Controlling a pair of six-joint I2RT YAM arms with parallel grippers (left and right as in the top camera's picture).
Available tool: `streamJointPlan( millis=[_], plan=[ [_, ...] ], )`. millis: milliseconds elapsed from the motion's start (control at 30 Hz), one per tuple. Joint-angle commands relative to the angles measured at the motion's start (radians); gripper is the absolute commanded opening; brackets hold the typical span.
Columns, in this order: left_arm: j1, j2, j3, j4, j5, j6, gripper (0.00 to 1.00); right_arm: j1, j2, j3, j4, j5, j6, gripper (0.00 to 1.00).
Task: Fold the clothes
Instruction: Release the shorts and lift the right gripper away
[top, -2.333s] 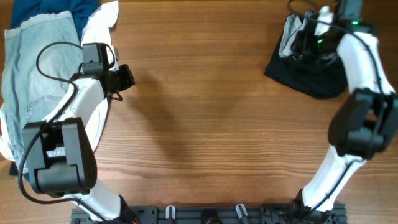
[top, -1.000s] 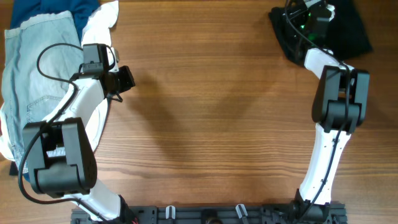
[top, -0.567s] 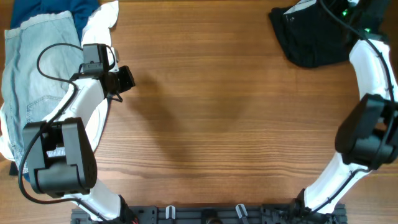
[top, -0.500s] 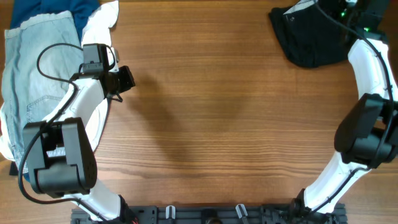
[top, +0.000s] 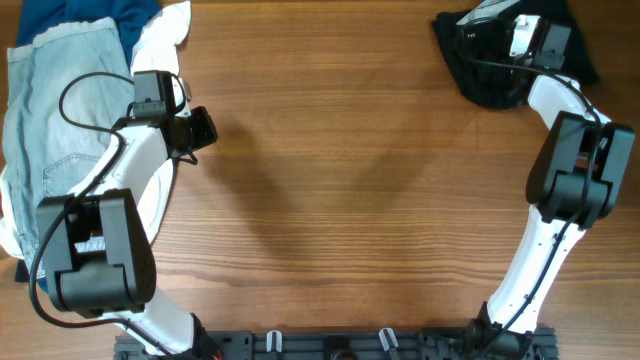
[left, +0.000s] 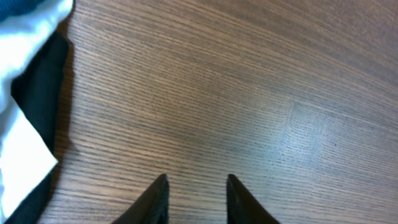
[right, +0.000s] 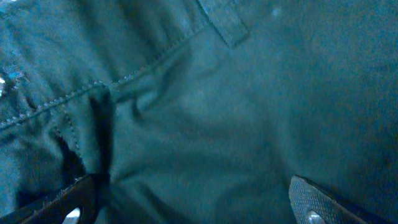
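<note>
Overhead view. The only print seen is a white sticker (top: 92, 243) on the left arm's lower housing, too small to read. The clothes (top: 492, 72), one black garment, lie bunched at the far right corner of the table (top: 340, 210), with the upper edge running out of the picture. The right arm reaches over them, and its wrist covers part of the cloth. The light-blue denim shorts (top: 55, 110) lie along the left edge, with a white garment (top: 168, 28) and a navy garment (top: 125, 12) at the far left corner. A broad stretch of bare wood lies between the two arms. The left gripper (top: 196, 128) hangs just right of the denim, over bare wood.

Left wrist view. The left gripper (left: 196, 190) has its fingers (left: 157, 196) a little apart, with wood grain showing between them and nothing held. White cloth over dark cloth (left: 38, 81) fills the left edge, apart from the fingers.

Right wrist view. The black fabric fills the picture, slightly blurred, showing stitched seams (right: 68, 93), a belt loop (right: 221, 22) and soft creases. The right gripper (right: 196, 198) stands spread wide, with a ridged pad (right: 311, 200) at each lower corner. No fabric is pinched.
</note>
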Motion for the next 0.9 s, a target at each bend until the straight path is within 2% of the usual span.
streamJointPlan(
  millis=[0,200,367,467,600,867],
  plan=[
    [0.000,-0.011,-0.002,-0.020,0.034,-0.005,0.33,-0.016,0.039,-0.007,-0.115,0.036,0.191,1.00],
    [0.000,-0.011,-0.002,-0.031,0.035,-0.005,0.37,-0.027,0.039,-0.007,-0.336,0.031,0.530,1.00],
    [0.000,-0.011,-0.002,-0.031,0.035,-0.005,0.38,-0.009,0.039,-0.007,-0.399,-0.003,0.668,1.00],
    [0.000,-0.011,-0.002,-0.031,0.035,-0.005,0.38,0.014,0.039,-0.007,-0.325,-0.008,0.795,1.00],
    [0.000,-0.011,-0.002,-0.031,0.035,-0.005,0.39,0.050,0.040,-0.007,-0.187,0.009,0.816,1.00],
    [0.000,-0.011,-0.002,-0.030,0.034,-0.005,0.41,0.068,0.083,-0.007,-0.047,0.076,0.895,1.00]
  ],
)
